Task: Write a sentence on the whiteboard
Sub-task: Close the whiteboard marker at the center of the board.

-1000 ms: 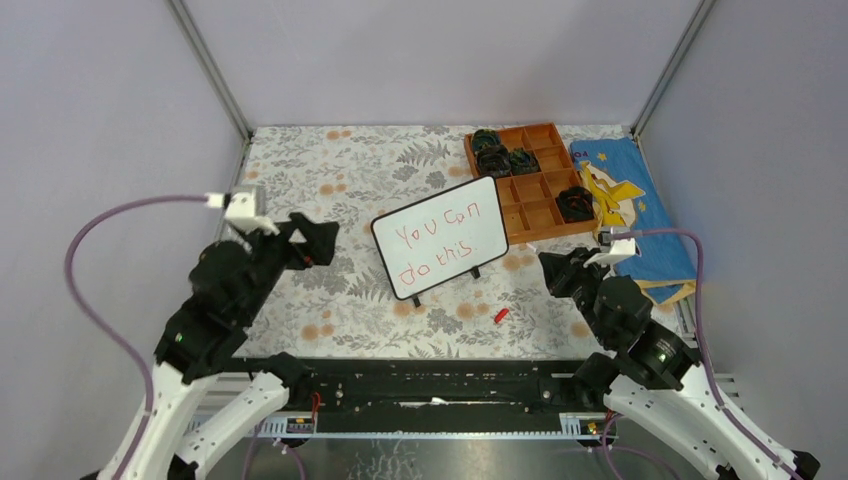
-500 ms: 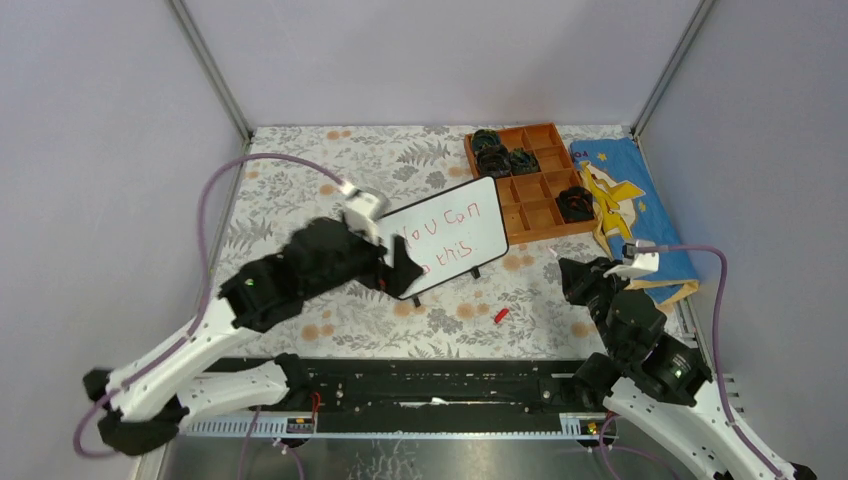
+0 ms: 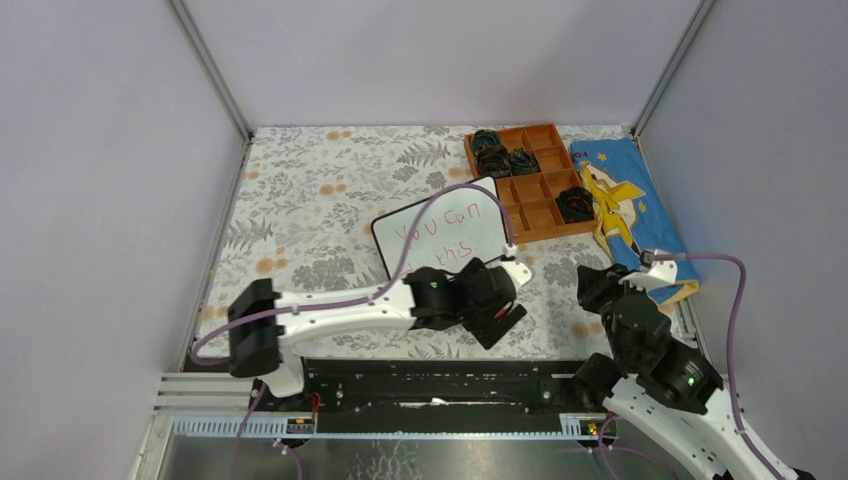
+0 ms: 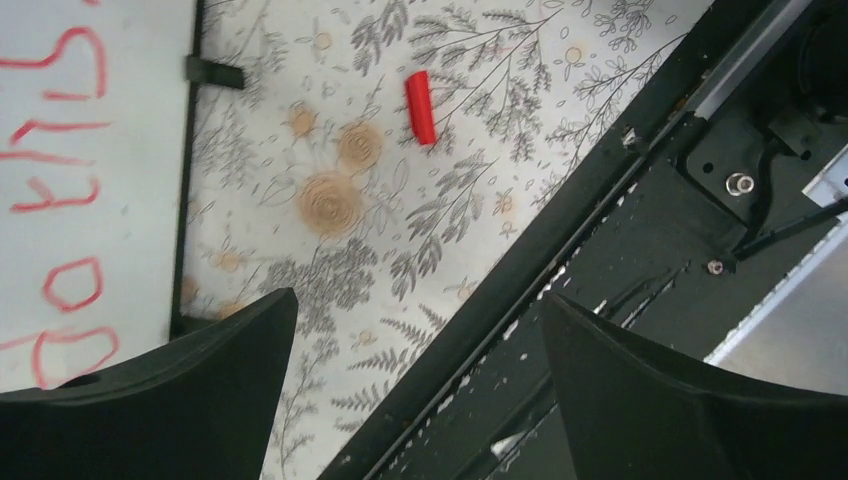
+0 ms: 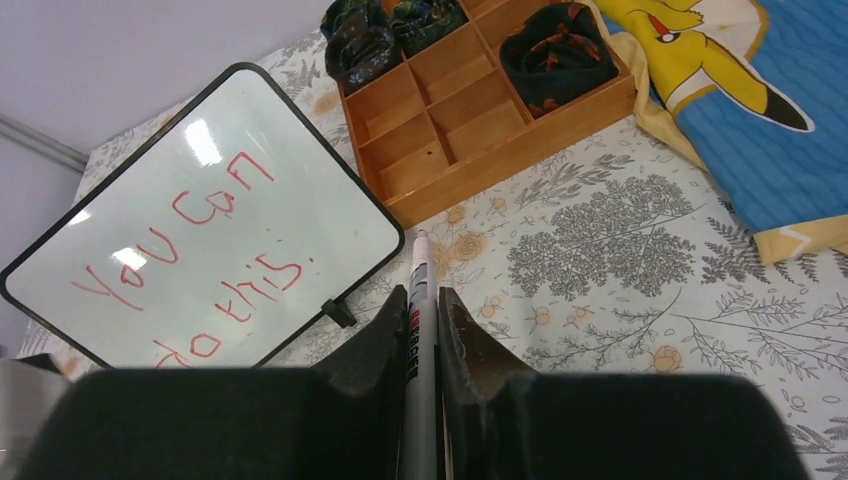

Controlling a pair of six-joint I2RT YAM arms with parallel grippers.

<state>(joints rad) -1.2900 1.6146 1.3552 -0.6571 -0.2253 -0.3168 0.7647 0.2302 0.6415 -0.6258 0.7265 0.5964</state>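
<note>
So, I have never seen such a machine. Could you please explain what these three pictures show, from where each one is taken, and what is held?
These are two robot arms fixed at the table's near edge, each ending in a two-finger gripper. The wide picture comes from a camera above and behind them; the other two come from cameras on the wrists. On the flowered table are a whiteboard with the red sentence "You can do this", a brown tray with dark bundles in some compartments, a blue cloth and a small red piece, perhaps a cap. The right gripper is shut on a marker. The left gripper is open and holds nothing.
</note>
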